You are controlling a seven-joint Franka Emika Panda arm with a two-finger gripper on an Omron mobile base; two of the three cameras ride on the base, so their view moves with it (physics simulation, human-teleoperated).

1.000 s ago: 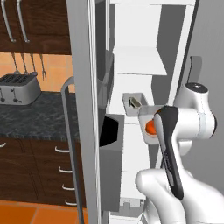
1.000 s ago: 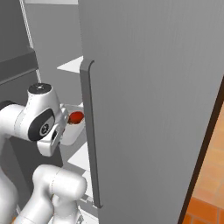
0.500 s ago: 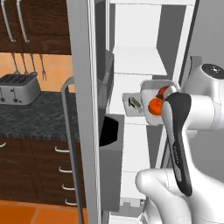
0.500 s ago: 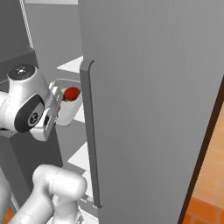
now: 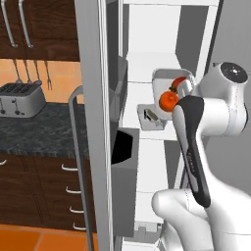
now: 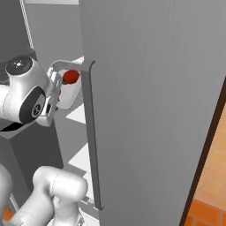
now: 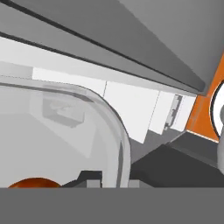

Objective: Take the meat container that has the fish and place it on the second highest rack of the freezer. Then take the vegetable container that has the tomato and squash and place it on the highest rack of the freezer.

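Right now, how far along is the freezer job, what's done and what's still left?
Done, it seems: the fish container already sits on a white shelf inside the freezer, apparently the second highest rack. In hand: the gripper is shut on the vegetable container with the tomato and squash, lifted in front of the shelves. Left: setting it on the highest rack and letting go.

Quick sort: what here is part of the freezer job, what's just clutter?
Job:
vegetable container with tomato and squash, held in the hand
fish container on a shelf
freezer

Clutter:
toaster
counter
hanging utensils
drawers
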